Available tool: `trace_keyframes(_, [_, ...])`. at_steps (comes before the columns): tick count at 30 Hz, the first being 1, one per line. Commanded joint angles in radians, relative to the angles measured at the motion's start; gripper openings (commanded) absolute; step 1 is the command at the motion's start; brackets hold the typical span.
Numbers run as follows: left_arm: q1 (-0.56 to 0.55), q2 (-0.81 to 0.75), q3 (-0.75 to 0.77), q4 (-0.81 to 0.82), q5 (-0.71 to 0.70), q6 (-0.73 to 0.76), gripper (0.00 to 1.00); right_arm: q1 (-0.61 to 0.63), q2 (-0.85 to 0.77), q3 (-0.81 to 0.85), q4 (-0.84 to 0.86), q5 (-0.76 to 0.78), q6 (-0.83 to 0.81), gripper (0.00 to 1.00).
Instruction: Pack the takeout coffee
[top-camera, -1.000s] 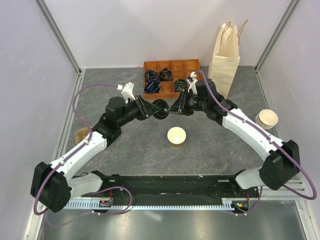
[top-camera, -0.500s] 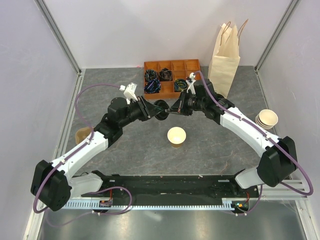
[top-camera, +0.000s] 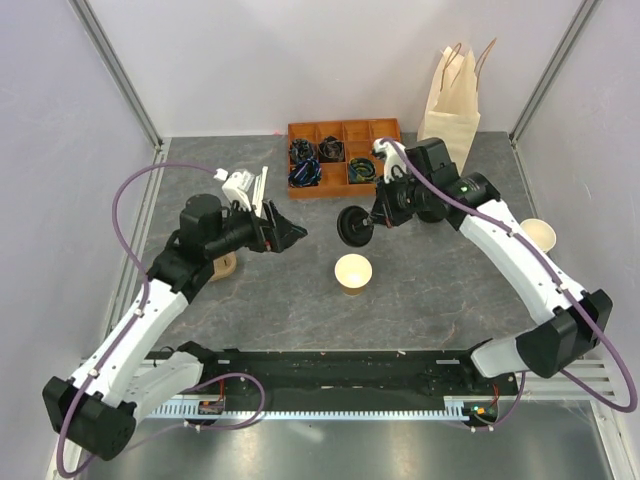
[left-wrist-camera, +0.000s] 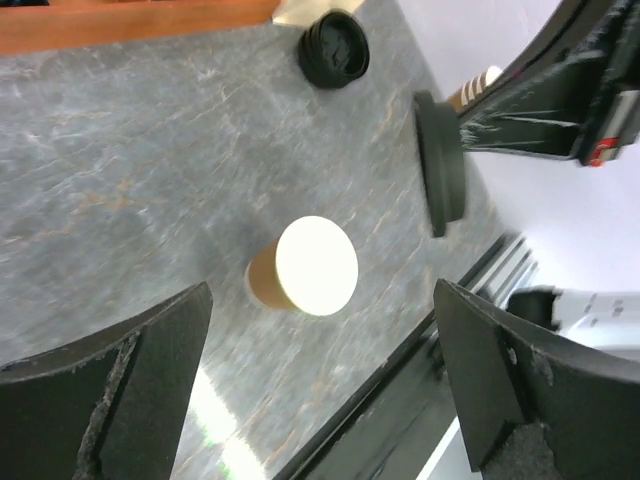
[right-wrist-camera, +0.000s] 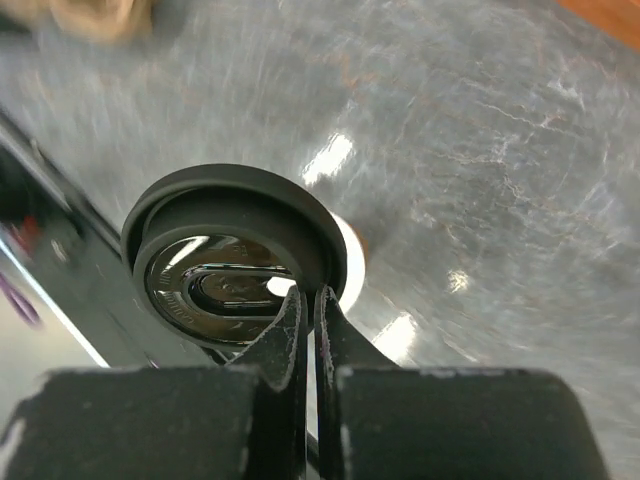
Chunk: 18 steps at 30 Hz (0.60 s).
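Takeout coffee isn't one piece yet, as far as I can tell. Your cup sits dead centre of the table, upright, long axis vertical, wide mouth open to the ceiling, no lid on.

The black lid hangs in the air just off the cup's 12 o'clock. It's pinched by its rim in your right gripper, jaws clamped tight on it. It's tilted, so its axis runs at a slant, not straight down at the cup. My guess is a rim pinch leaves the whole underside free to press on, but you'll need to roll that wrist flat first.

Your left gripper, at the cup's 10 o'clock, is spread wide and holding nothing, probably just keeping clear. Paper bag waits upright at 1 o'clock, far corner, well apart.
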Motion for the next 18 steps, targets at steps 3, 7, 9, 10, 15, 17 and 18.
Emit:
trace_keyframes(3, [0.153,0.058,0.204,-0.355,0.198,0.354,1.0,0.132,0.114,0.154,-0.366,0.078,-0.456,0.0])
trace_keyframes(7, [0.331,0.165,0.305,-0.489,0.337,0.426,1.0,0.187,0.164,0.177,-0.434,0.125,-0.52,0.0])
trace_keyframes(9, [0.417,0.213,0.315,-0.501,0.413,0.422,1.0,0.227,0.198,0.191,-0.442,0.168,-0.532,0.0])
trace_keyframes(10, [0.449,0.228,0.316,-0.51,0.44,0.419,1.0,0.238,0.212,0.201,-0.451,0.182,-0.543,0.0])
trace_keyframes(15, [0.483,0.256,0.321,-0.51,0.451,0.42,1.0,0.278,0.295,0.234,-0.47,0.243,-0.558,0.0])
trace_keyframes(17, [0.485,0.254,0.324,-0.507,0.45,0.42,1.0,0.278,0.321,0.258,-0.47,0.245,-0.555,0.0])
trace_keyframes(18, [0.485,0.256,0.324,-0.504,0.451,0.416,1.0,0.278,0.332,0.269,-0.473,0.246,-0.557,0.0])
